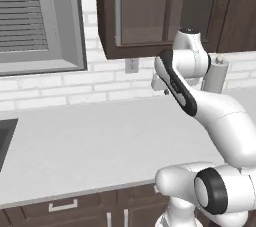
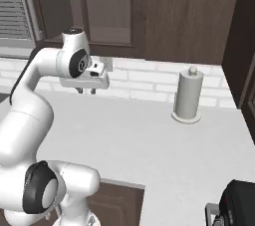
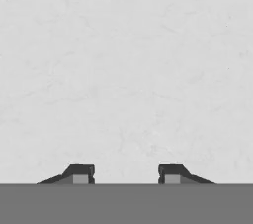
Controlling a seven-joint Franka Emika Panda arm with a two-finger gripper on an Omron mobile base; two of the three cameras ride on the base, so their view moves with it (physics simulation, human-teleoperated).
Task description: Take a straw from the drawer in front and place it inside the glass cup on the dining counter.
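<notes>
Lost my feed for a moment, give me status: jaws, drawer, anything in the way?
Gripper above the grey counter, jaws apart, nothing held. Drawer below the counter edge, closed. Paper towel roll off to the right, clear.

Dark brown wood drawer (image 1: 75, 203) sits shut just under the light counter's (image 1: 100, 141) front edge, its pale bar handle (image 1: 63, 205) lying level across its front.

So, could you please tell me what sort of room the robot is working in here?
A kitchen: a light grey counter against a white brick wall, dark wood cupboards above, and a paper towel roll standing on the counter.
</notes>
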